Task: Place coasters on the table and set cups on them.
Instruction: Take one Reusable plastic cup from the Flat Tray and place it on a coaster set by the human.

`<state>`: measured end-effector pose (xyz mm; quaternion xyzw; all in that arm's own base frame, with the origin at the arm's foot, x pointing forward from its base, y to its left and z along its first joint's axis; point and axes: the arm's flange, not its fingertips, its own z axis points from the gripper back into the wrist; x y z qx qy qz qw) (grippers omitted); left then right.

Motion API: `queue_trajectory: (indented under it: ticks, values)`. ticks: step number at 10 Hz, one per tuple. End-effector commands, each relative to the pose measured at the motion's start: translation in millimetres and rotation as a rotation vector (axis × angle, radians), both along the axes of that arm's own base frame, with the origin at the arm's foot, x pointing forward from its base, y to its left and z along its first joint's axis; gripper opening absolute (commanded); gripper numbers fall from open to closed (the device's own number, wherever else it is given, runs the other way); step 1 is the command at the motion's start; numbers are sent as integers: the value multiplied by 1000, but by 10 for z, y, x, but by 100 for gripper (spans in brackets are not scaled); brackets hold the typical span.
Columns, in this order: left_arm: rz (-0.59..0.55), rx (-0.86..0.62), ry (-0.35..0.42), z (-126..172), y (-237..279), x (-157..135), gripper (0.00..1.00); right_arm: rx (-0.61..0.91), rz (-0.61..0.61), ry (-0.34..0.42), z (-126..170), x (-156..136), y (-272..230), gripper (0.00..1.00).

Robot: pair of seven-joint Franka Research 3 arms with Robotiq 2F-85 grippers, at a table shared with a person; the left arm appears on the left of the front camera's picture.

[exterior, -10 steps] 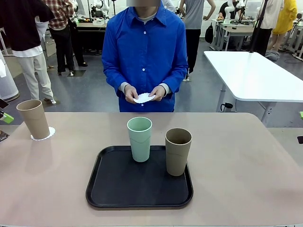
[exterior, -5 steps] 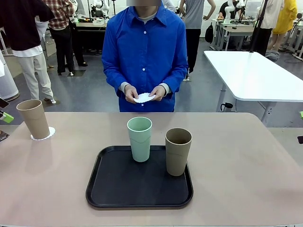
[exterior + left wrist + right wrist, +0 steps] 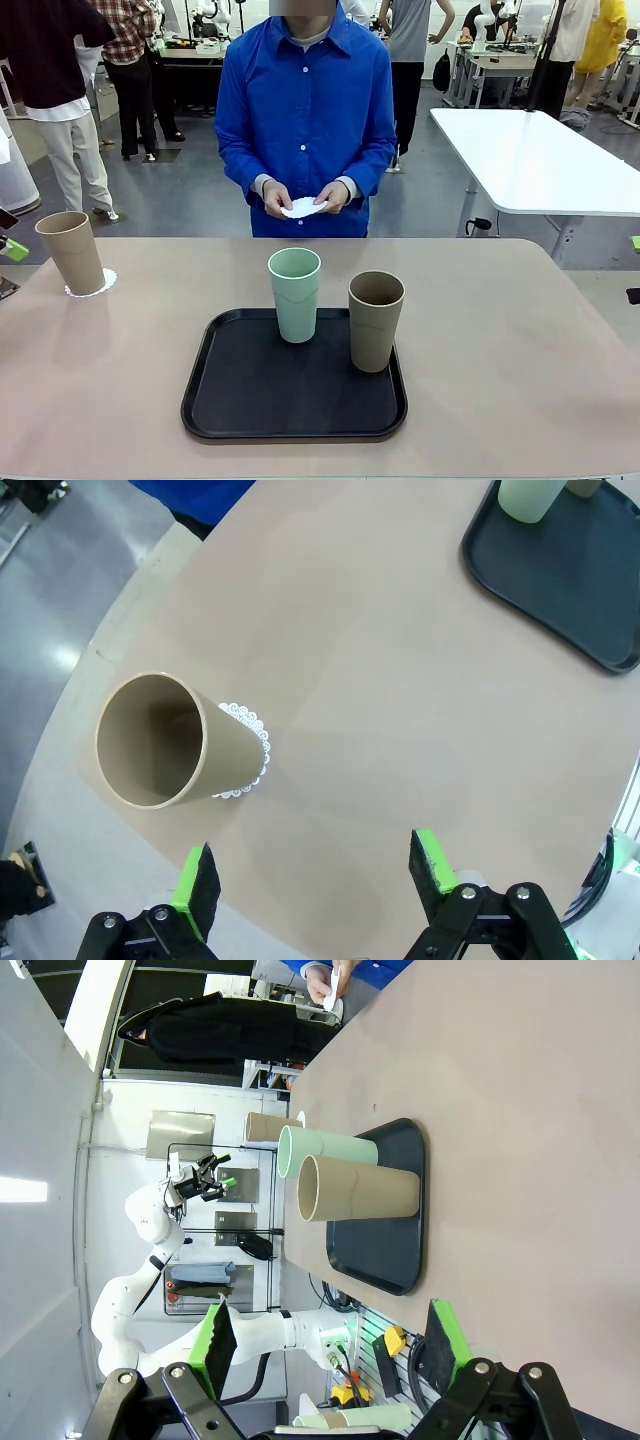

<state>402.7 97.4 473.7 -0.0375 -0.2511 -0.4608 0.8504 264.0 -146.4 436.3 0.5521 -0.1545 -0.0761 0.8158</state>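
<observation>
One tan cup [image 3: 72, 252] on its coaster [image 3: 105, 281], left of the tray [image 3: 250, 392]
Left hand [image 3: 312, 842] and right hand [image 3: 331, 1305] both spread wide, holding nothing.

- From the front, you face the person [image 3: 305, 110] across the table [image 3: 520, 380].
- Your left wrist view looks steeply down, close.
- Your right wrist view, rolled sideways, shares the tray [image 3: 385, 1250] with both.
</observation>
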Motion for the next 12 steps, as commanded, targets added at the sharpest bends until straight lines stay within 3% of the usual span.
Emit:
queue_trajectory:
  ticks: [1, 2, 4, 7, 8, 9, 11, 12]
  values:
    - [131, -15, 48, -19, -21, -64, 100, 12, 0, -3, 4, 5, -4, 100]
    - [168, -84, 202, 67, -155, -171, 100, 12, 0, -3, 4, 5, -4, 100]
    - [417, -65, 217, 119, -434, -720, 100, 12, 0, -3, 4, 5, -4, 100]
    - [407, 42, 347, 45, -574, -1132, 100, 12, 0, -3, 4, 5, -4, 100]
    - [423, 2, 304, 12, -559, -1232, 100, 12, 0, -3, 4, 5, -4, 100]
    - [442, 14, 285, 192, -496, -859, 100, 12, 0, -3, 4, 5, -4, 100]
    - [425, 17, 306, 255, -515, -985, 100, 12, 0, -3, 4, 5, -4, 100]
    - [313, -304, 320, 263, -235, -882, 100, 12, 0, -3, 4, 5, -4, 100]
